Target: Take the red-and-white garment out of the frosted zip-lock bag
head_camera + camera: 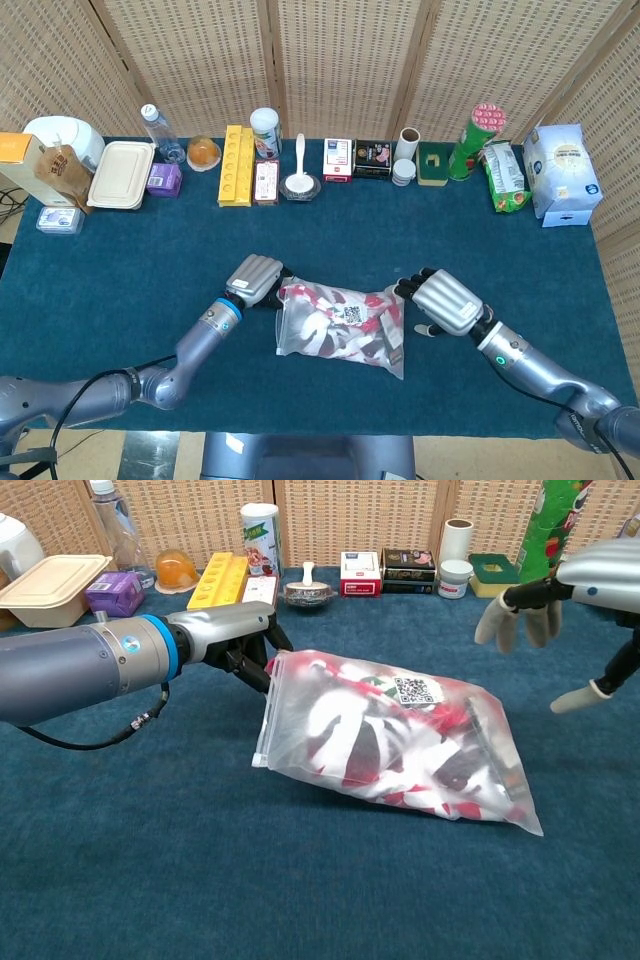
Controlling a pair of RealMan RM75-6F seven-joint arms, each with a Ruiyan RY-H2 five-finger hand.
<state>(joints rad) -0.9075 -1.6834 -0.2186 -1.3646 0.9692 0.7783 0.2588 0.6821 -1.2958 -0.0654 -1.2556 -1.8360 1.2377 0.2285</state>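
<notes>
The frosted zip-lock bag [340, 322] [400, 742] lies mid-table with its zip edge toward my left. Through the plastic shows the red-and-white garment [325, 325] [345, 730], bunched up inside, with a bit of red sticking out at the zip edge by my left fingers. My left hand [256, 277] [238, 640] is at the bag's far left corner, and its dark fingertips [255, 668] pinch the zip edge there. Over the bag's right end hovers my right hand [446, 301] [565, 588]. Its fingers hang down, spread and holding nothing, and the chest view shows it apart from the bag.
A row of items lines the table's far edge: a lunch box [121, 174], a water bottle [157, 130], a yellow tray [236, 164], a small bowl with a spoon [300, 183], small boxes [372, 158], a green can [470, 140], and a tissue pack [562, 174].
</notes>
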